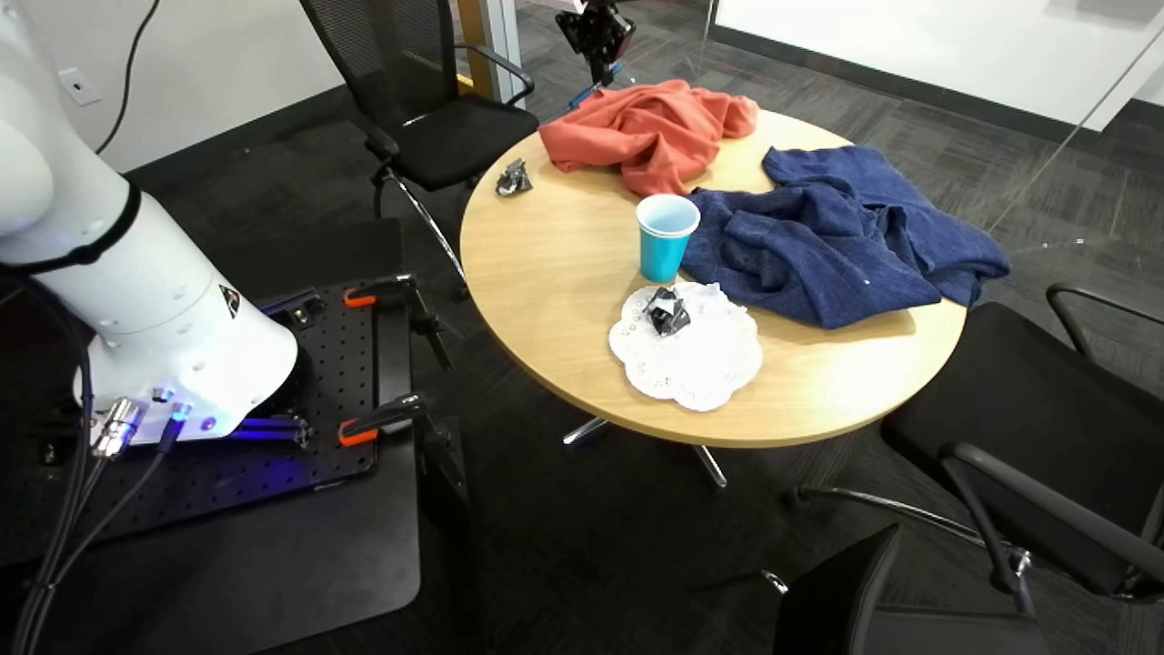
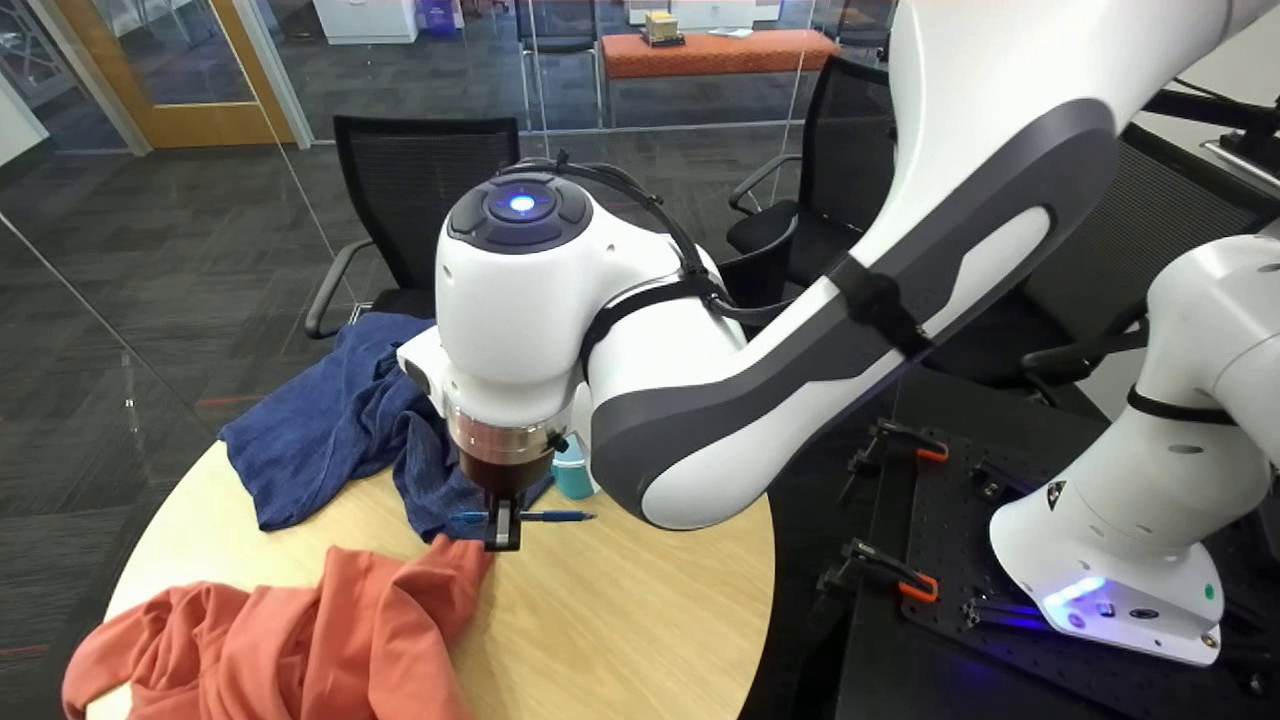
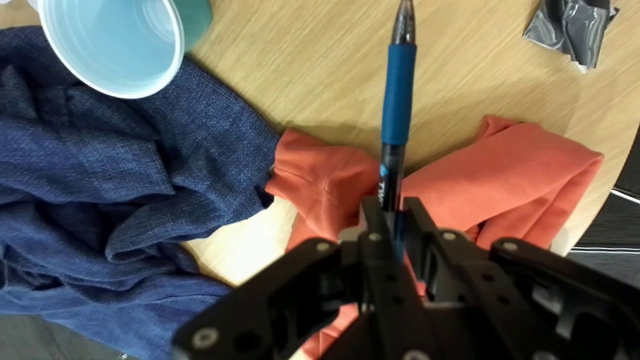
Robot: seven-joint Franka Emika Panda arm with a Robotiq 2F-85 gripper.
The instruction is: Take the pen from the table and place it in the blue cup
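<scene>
The blue pen point(image 3: 398, 95) is held between the fingertips of my gripper point(image 3: 392, 210) in the wrist view, its tip pointing away from the jaws. In an exterior view the pen point(image 2: 560, 516) lies level across the gripper point(image 2: 502, 538), above the table. Both also show at the top of an exterior view, the gripper point(image 1: 600, 71) small and dark, the pen point(image 1: 587, 95) near the orange cloth. The blue cup point(image 1: 662, 255) stands upright on the table with a white rim. It is at upper left in the wrist view point(image 3: 115, 45) and partly hidden by the arm in an exterior view point(image 2: 573, 474).
An orange cloth point(image 1: 655, 132) and a dark blue denim cloth point(image 1: 837, 246) lie on the round table point(image 1: 536, 273), the denim against the cup. A white doily point(image 1: 700, 364) bears a crumpled dark wrapper point(image 1: 667, 312). Another wrapper point(image 1: 514, 178) lies near the table edge. Chairs surround it.
</scene>
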